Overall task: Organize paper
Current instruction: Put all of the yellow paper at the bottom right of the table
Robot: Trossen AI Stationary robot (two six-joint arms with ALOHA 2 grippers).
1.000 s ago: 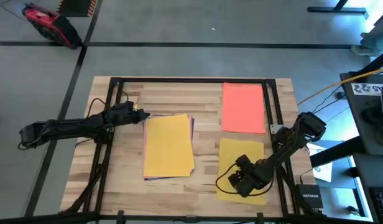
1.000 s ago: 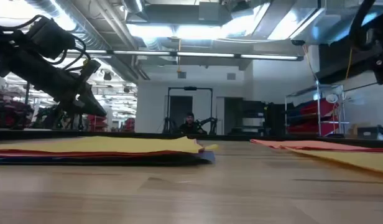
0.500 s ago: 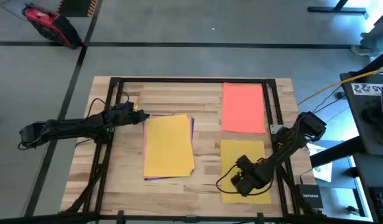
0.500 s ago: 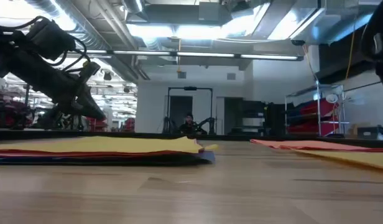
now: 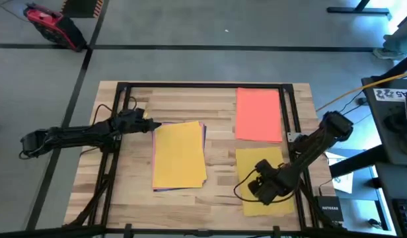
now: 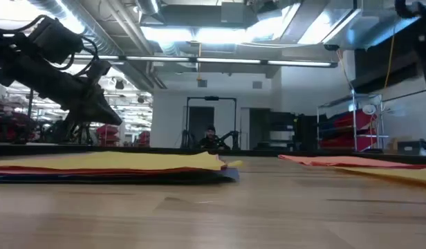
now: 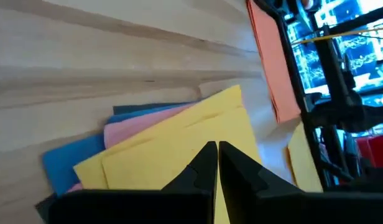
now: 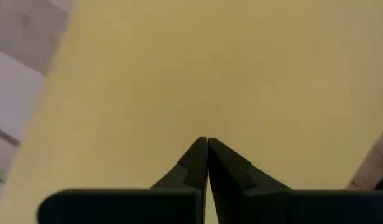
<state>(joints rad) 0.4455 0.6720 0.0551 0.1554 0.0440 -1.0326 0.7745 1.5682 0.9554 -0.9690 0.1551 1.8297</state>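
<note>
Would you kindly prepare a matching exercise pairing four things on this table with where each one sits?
Things:
1. orange-red sheet
2. paper stack
3. single yellow sheet
4. left end effector

Places:
A. under the right end effector, near front right corner
B. far right part of table
C. middle of table
D. at the stack's far left corner

Pairs: 1-B, 2-C, 3-A, 4-D

Wooden table (image 5: 217, 172), yellow-topped paper stack (image 5: 179, 155), orange sheet (image 5: 258, 114), yellow sheet (image 5: 259, 164)

A NETGEAR label can be read
</note>
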